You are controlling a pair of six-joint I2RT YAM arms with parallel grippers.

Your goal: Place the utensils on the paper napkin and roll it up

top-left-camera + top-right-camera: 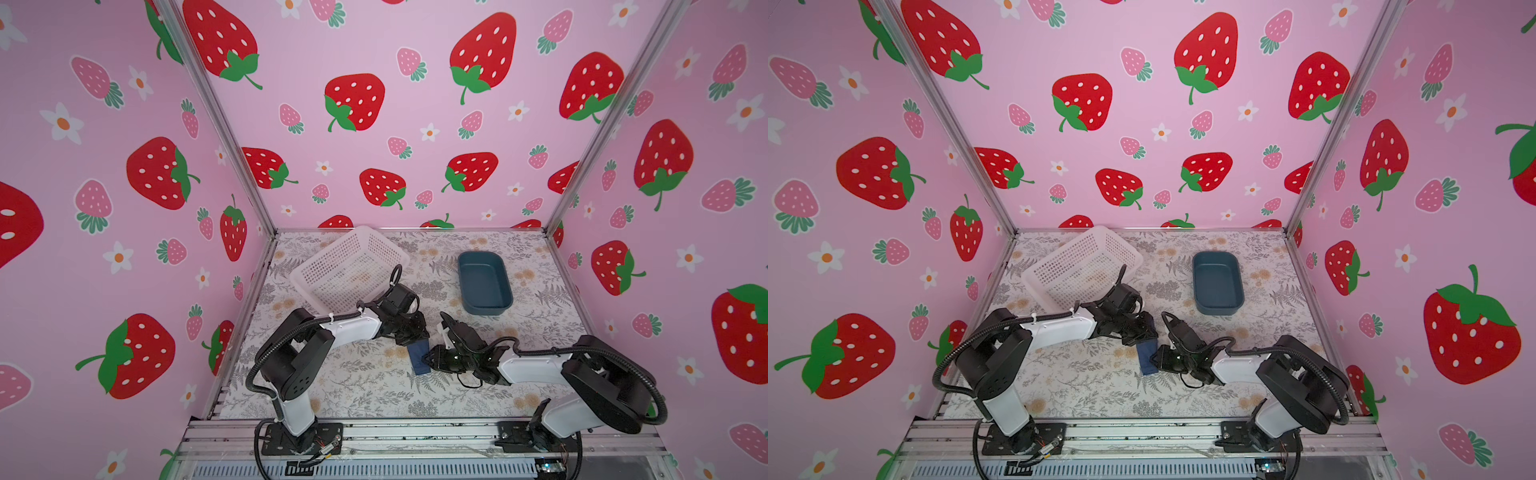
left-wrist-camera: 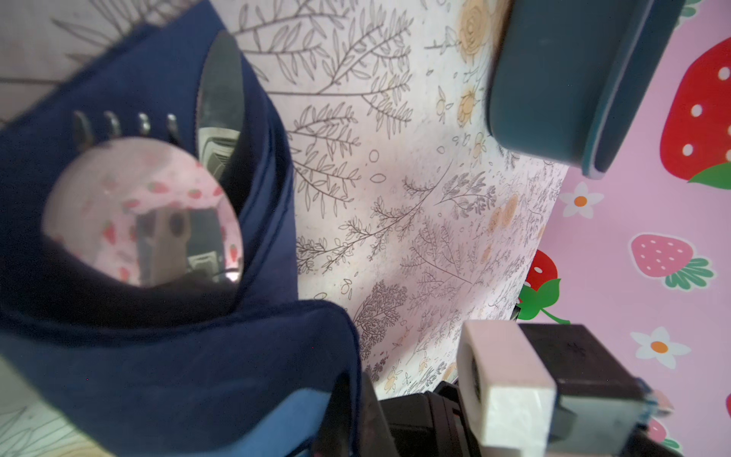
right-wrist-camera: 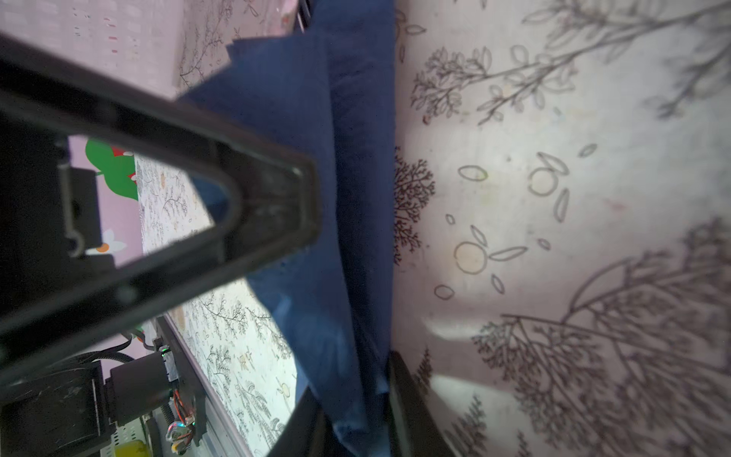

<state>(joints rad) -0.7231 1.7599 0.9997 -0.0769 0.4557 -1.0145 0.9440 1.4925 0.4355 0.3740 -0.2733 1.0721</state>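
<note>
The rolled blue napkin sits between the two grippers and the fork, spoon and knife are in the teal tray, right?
Not quite: the teal tray holds nothing in both top views. The left wrist view shows the fork, spoon and knife wrapped inside the napkin. The rest is right.

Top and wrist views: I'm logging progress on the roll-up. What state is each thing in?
paper napkin, rolled into a tube, one end open
spoon, inside the roll
fork, inside the roll
knife, inside the roll
left gripper, shut on the napkin
right gripper, shut on the napkin
white mesh basket, looks empty
teal tray, empty
</note>
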